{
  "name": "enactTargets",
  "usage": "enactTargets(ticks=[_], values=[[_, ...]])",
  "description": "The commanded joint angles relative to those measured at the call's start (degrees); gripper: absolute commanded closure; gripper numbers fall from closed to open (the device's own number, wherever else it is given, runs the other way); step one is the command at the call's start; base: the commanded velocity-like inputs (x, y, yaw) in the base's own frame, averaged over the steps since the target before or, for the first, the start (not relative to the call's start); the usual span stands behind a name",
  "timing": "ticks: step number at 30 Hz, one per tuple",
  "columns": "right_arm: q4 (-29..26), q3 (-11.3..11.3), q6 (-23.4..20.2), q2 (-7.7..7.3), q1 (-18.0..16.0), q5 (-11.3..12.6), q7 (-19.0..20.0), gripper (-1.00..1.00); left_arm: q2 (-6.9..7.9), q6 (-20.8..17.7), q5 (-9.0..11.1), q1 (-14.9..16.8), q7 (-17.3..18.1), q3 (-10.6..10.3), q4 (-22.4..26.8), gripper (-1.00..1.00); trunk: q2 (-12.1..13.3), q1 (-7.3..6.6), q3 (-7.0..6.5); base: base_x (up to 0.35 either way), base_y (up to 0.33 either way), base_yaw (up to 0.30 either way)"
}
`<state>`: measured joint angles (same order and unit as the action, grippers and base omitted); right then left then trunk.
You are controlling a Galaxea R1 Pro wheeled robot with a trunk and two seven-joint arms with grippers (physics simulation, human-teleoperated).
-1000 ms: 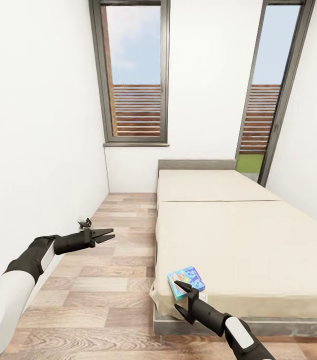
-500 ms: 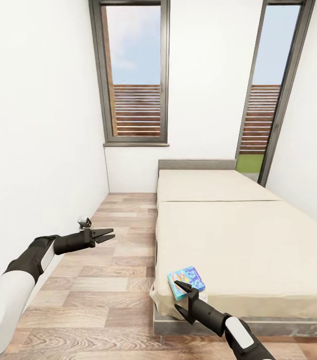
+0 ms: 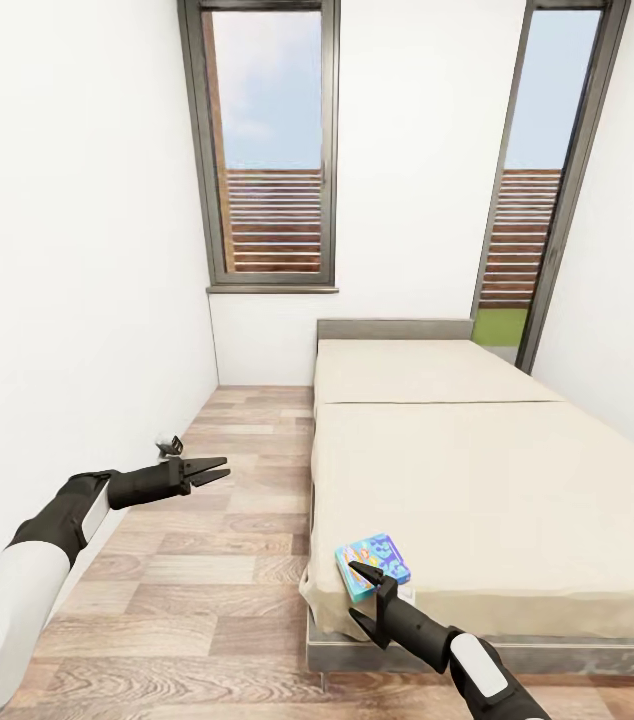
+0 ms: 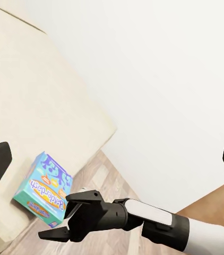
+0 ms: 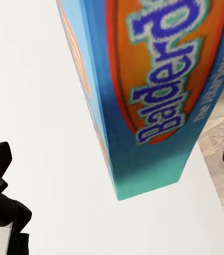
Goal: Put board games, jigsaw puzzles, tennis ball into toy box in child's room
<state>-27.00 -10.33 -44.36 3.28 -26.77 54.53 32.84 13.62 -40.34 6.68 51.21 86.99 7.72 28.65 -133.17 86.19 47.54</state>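
Head view, left to right: the left gripper hovers over the floor beside the wall, fingers parted and empty. Next comes the bed, and at its near corner a small blue game lies flat. The right gripper sits at the game's near edge, jaws spread wide, one fingertip over the box and the other below the mattress edge; it grips nothing.

Nothing has shifted across the last second: both arms, the game and the camera hold the same places. This reads as a pause at the pre-grasp, so the pick-up is not yet begun and the task stands early.

Left wrist view: the game rests on the bed's corner, just ahead of the right gripper, whose fingers stand apart and short of the box.

Right wrist view: the game looms between the spread fingertips, its narrow side facing the camera.

Hard to make out: whether the upper fingertip touches the cover cannot be told from the head view. The far part of the bed shows bare mattress, with no second game to be made out on it. The right forearm is cut off by the lower frame edge.
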Motion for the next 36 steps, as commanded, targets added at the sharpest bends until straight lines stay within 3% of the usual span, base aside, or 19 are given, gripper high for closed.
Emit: enactTargets(ticks=[1,18,19,36], values=[[0.01,-0.39,-0.38,0.06,-0.04,-0.11,0.03,-1.0,0.01,-0.59,0.0,0.03,0.2,0.01,0.0,-1.0,-0.03,-0.01,0.06,0.003,0.0,0.0],[-0.07,-0.39,-0.38,0.06,-0.04,-0.13,0.03,-1.0,0.01,-0.61,0.0,0.03,0.2,0.02,0.0,-1.0,-0.03,-0.01,0.06,0.0,0.0,0.0],[-0.07,-0.39,-0.38,0.06,-0.04,-0.13,0.03,1.0,0.01,-0.62,0.0,0.03,0.2,0.02,0.0,-1.0,-0.03,-0.01,0.06,0.0,0.0,0.0],[-0.07,-0.39,-0.38,0.06,-0.04,-0.13,0.03,1.0,0.01,-0.74,0.0,0.03,0.19,0.02,0.0,-1.0,-0.03,-0.01,0.06,0.0,0.0,0.0]])
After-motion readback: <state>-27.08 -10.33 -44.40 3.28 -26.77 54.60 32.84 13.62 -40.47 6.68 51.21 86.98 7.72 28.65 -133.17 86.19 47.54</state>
